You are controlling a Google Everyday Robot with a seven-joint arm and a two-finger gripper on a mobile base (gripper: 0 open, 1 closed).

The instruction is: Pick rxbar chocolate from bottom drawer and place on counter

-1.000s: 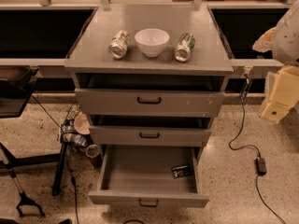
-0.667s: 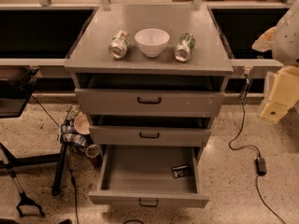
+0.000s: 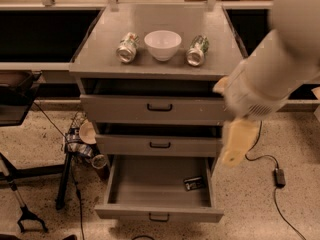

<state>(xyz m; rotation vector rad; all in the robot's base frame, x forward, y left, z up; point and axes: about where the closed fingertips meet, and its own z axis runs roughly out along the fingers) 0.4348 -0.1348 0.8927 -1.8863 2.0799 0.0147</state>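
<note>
The rxbar chocolate, a small dark flat packet, lies at the right side of the open bottom drawer. The counter is the grey cabinet top. My white arm comes in from the upper right. Its cream-coloured gripper hangs blurred beside the cabinet's right edge, level with the middle drawer, above and to the right of the packet.
Two silver-green cans lie on the counter on either side of a white bowl. The top and middle drawers are slightly ajar. Clutter and cables lie left of the cabinet. A power adapter is on the floor at right.
My arm has swung left and down from the right edge of the view; the gripper is now close to the cabinet's right side. The drawers, cans and packet have not moved.
</note>
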